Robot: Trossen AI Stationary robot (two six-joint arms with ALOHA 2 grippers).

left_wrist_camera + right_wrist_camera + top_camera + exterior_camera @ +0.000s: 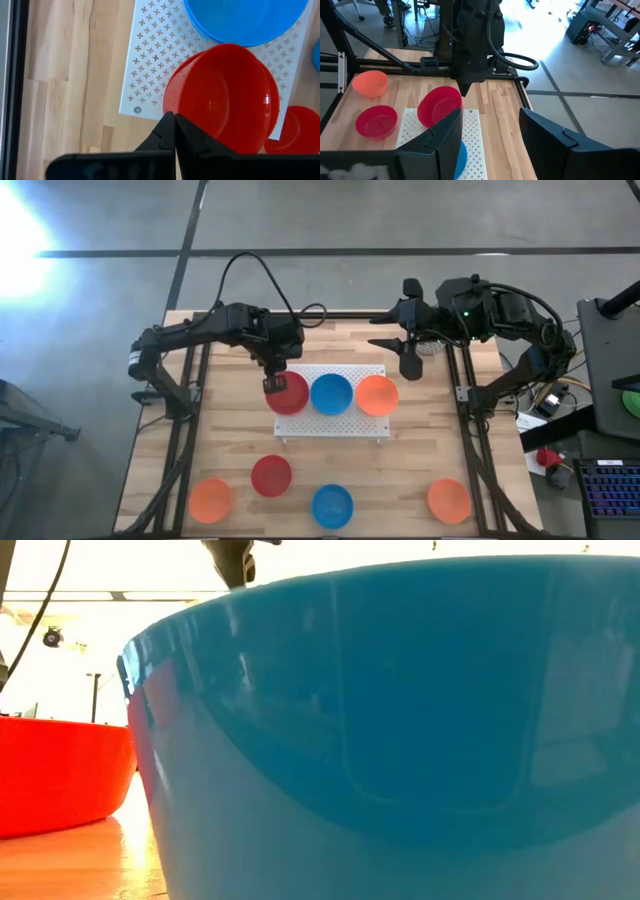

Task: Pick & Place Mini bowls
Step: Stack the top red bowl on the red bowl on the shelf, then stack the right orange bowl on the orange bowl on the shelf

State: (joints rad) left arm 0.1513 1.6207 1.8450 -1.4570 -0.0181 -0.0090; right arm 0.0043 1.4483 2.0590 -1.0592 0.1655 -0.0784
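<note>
Left gripper (pixel 174 125) on red bowl's (pixel 225 95) rim

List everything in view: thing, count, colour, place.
mini bowls on board: at least 4; red tilted over another red, blue, orange; in a row.
mini bowls on table: 4; orange, red, blue, orange; near edge.
perforated board: 1, white, table centre.
table: 1, light wood.
left gripper: shut on red bowl's rim.
right gripper: open, above table's far right, holding nothing.
</note>
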